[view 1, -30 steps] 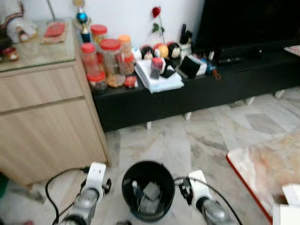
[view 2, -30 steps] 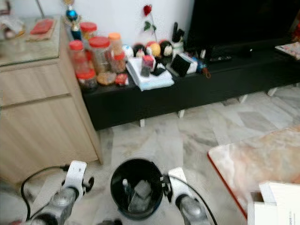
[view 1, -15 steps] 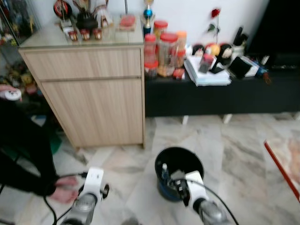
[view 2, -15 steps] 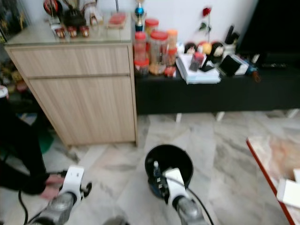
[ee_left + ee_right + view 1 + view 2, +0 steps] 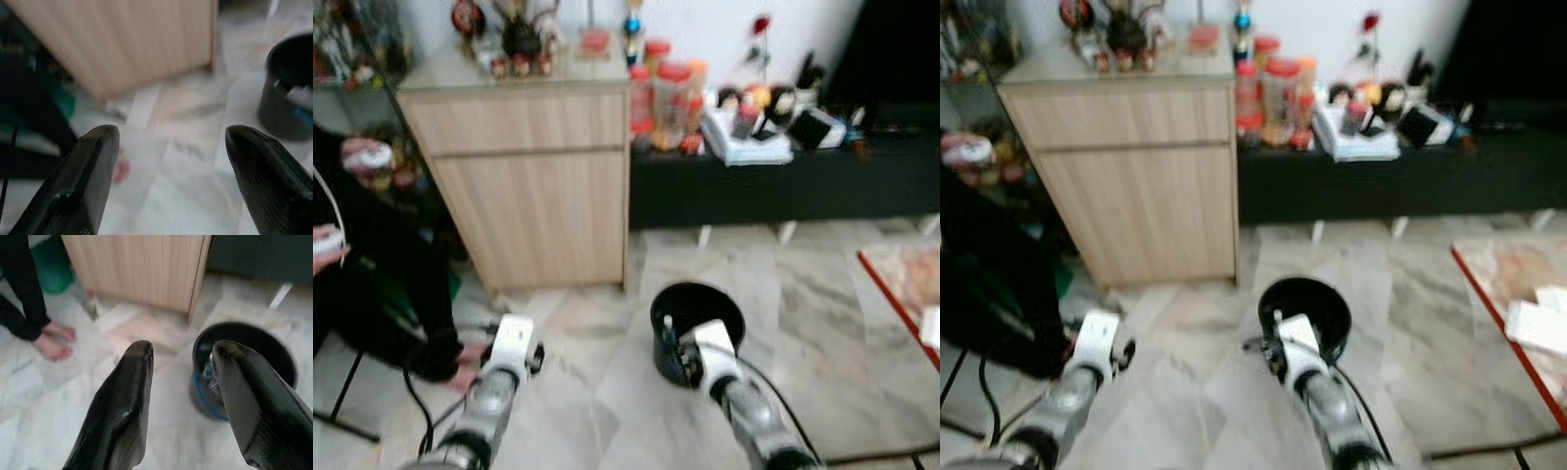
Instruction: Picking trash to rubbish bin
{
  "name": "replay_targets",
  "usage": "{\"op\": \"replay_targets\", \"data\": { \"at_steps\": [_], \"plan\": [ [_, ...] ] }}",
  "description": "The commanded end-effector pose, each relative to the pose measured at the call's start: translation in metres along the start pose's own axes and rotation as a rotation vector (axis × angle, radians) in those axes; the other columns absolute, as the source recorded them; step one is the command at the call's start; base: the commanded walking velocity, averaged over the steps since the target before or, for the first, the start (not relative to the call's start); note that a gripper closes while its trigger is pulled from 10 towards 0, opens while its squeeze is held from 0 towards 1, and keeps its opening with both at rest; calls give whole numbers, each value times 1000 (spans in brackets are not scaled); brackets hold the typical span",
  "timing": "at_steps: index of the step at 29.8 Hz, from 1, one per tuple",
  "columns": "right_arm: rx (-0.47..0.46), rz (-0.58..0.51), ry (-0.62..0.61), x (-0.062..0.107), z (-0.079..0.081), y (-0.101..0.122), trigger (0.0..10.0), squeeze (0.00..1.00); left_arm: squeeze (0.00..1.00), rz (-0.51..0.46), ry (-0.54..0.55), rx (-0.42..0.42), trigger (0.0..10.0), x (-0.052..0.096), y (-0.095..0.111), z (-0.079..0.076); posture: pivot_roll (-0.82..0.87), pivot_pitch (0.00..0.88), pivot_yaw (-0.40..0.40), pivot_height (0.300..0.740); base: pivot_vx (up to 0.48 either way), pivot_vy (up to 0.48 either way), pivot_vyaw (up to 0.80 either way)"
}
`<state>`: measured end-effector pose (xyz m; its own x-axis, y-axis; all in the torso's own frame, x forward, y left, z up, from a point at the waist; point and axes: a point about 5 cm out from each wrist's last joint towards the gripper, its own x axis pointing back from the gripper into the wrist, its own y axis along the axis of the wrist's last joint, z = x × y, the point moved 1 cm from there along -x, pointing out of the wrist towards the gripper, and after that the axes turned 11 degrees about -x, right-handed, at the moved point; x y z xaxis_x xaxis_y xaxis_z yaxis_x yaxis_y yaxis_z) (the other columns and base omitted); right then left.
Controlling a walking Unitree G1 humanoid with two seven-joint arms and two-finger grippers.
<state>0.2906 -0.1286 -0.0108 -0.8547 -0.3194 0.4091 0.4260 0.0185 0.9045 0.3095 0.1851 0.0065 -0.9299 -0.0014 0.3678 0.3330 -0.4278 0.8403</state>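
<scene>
A black round rubbish bin [image 5: 729,305] stands on the marble floor in front of the wooden cabinet, with pale scraps of trash [image 5: 299,93] inside. My right gripper [image 5: 182,350] hovers low at the bin's near side, open, with nothing between its fingers; the bin [image 5: 274,357] lies just beyond one fingertip. My left gripper [image 5: 171,134] hangs open and empty over bare floor to the left, well apart from the bin [image 5: 281,107]. Both white wrist housings, left [image 5: 514,341] and right [image 5: 710,343], show low in the eye views.
A person in dark clothes sits at the far left, bare feet [image 5: 460,354] on the floor near my left arm. The light wood cabinet [image 5: 533,186] and a black low bench [image 5: 783,181] crowded with jars stand behind. A red-edged table stands at the right.
The whole view has swung left and drawn back, bringing the cabinet and the seated person into sight. Both arms stay low, and the right gripper remains beside the bin.
</scene>
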Motion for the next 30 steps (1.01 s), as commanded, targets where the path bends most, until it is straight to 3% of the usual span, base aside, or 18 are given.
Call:
{"op": "replay_targets", "data": {
  "at_steps": [1, 4, 7, 8, 9, 10, 13, 18, 24, 25, 30],
  "plan": [
    [35, -92, 19, -6, 3, 22, 10000, 0, 0, -87, 3, 8, 10000, -6, 22, 1, 173, 26, -5, 740, 0, 0, 0],
    [44, -170, 28, -10, 6, 41, 10000, 0, 0, -139, 11, 10, 10000, -9, 35, 1, 173, 26, -5, 740, 0, 0, 0],
    [48, -344, 21, -14, 11, 81, 10000, 0, 0, -288, 43, 16, 10000, -14, 72, 6, 162, 21, -7, 740, 0, 0, 0],
    [48, -344, 21, -14, 11, 81, 10000, 0, 0, -288, 43, 16, 10000, -14, 72, 6, 162, 21, -7, 740, 0, 0, 0],
    [53, -407, 10, -14, 12, 96, 10000, 0, 0, -339, 61, 21, 10000, -15, 86, 9, 162, 21, -7, 740, 0, 0, 0],
    [53, -407, 10, -14, 12, 96, 10000, 0, 0, -339, 61, 21, 10000, -15, 86, 9, 162, 21, -7, 740, 0, 0, 0],
    [31, -522, -31, -11, 11, 120, 10000, 0, 0, -417, 88, 46, 10000, -18, 112, 13, 162, 4, -6, 740, 0, 0, 0],
    [-1, -609, -68, -6, 10, 134, 10000, 0, 0, -494, 115, 87, 10000, -18, 138, 16, 161, 0, -1, 740, 0, 0, 0],
    [-16, -620, -154, -3, -7, 137, 10000, 0, 0, -494, 107, 84, 10000, -17, 135, 14, 166, 0, 8, 740, 0, 0, 0],
    [-35, -618, -229, 2, -25, 136, 10000, 0, 0, -480, 110, 69, 10000, -16, 126, 18, 170, 0, 8, 740, 0, 0, 0],
    [0, -607, -310, 16, -54, 129, 10000, 0, 0, -440, 139, 18, 10000, -13, 107, 36, 175, 0, 8, 740, 0, 0, 0]
  ]
}}
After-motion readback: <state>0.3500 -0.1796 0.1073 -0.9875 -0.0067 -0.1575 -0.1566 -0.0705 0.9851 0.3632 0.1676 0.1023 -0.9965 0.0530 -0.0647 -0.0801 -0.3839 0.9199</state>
